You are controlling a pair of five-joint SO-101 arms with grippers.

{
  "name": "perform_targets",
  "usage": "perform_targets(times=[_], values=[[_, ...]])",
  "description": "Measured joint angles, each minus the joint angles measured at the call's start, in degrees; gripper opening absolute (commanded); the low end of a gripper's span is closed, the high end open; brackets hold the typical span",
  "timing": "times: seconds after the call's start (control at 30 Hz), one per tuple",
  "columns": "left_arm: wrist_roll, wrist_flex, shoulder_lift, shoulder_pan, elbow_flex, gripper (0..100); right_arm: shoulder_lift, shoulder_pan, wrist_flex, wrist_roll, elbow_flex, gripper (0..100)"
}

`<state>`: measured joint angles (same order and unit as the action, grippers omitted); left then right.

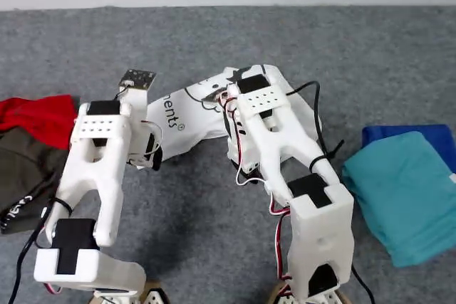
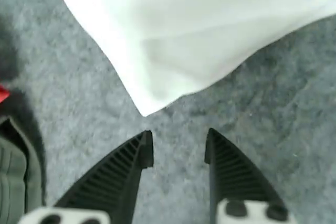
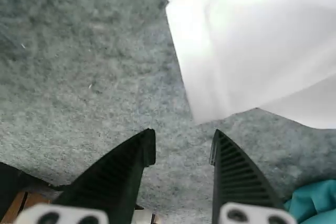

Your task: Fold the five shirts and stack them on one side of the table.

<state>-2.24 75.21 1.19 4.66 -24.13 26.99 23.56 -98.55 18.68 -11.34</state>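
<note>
A white shirt (image 1: 189, 115) with black print lies crumpled in the middle of the grey table, partly under the right arm. My left gripper (image 2: 178, 148) is open just above the carpet, a short way from a corner of the white shirt (image 2: 199, 35), with nothing between its fingers. My right gripper (image 3: 182, 148) is also open and holds nothing, close to another edge of the white shirt (image 3: 262, 51). A red shirt (image 1: 35, 115) and a dark olive shirt (image 1: 21, 169) lie at the left. A teal shirt (image 1: 406, 197) lies folded on a blue shirt (image 1: 406, 133) at the right.
Bare grey carpet (image 1: 192, 233) stretches between the two arm bases and across the back of the table. The dark shirt (image 2: 13, 171) is beside the left gripper, and the teal shirt (image 3: 315, 200) is near the right one.
</note>
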Motion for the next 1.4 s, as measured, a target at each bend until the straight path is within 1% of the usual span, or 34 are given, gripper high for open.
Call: perform_targets(times=[0.2, 0.27, 0.37, 0.43, 0.63, 0.77, 1.07, 1.27, 1.4], values=[[0.0, -5.5, 1.1, 0.8, -1.7, 17, 0.0, 0.0, 0.0, 0.0, 0.0, 17.7], [1.3, -6.4, 4.2, 1.0, -0.7, 16, 0.0, 0.5, 0.0, 0.0, 0.0, 17.7], [2.1, -6.6, 10.8, 0.9, 2.3, 11, 0.0, 1.8, 0.0, 0.0, 0.0, 17.7], [2.3, -5.3, 15.1, 0.9, 5.5, 8, 0.0, 2.4, 0.0, 0.0, 0.0, 17.7], [2.5, -1.3, 24.4, 0.4, 14.2, 2, 0.0, 2.2, 0.0, 0.0, 0.0, 17.6], [2.7, 2.7, 27.5, 0.4, 19.4, 1, 0.0, 2.3, 0.0, 0.0, 0.0, 17.5], [2.8, 7.7, 26.8, 0.4, 22.5, 1, 0.0, 3.1, -1.5, 0.1, 0.0, 17.3], [2.6, 11.9, 21.6, 0.4, 22.5, 1, 0.0, 5.5, -1.3, 0.1, 0.0, 17.3], [2.8, 12.9, 17.3, 1.0, 22.5, 1, 1.5, 4.6, 3.3, 0.1, 0.0, 17.3]])
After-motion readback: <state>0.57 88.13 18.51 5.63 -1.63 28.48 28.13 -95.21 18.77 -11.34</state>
